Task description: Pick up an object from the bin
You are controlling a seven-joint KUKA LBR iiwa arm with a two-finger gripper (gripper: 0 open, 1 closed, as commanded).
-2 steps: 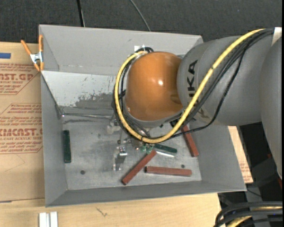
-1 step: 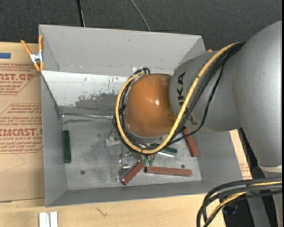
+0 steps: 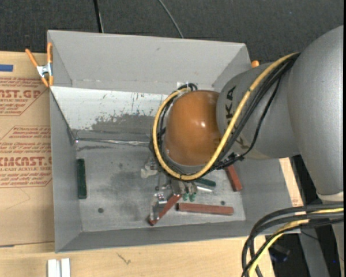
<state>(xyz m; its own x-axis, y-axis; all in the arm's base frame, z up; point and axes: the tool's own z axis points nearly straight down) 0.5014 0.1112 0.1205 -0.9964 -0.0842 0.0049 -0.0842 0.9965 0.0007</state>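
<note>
My gripper [image 3: 160,196] reaches down from under the arm's orange dome to the bin floor at front centre. Its metal tip is right at the upper end of a short red-brown stick [image 3: 163,210], which lies slanted near the front wall; whether it grips the stick is hidden. A longer red-brown stick [image 3: 205,209] lies flat just to the right. Small green pieces [image 3: 205,183] lie beside the gripper, partly under the dome.
A dark green bar [image 3: 81,178] lies alone along the left wall. Another red-brown piece [image 3: 234,178] lies at the right wall under the arm. The arm and dome cover the bin's right middle; bare floor shows at left centre.
</note>
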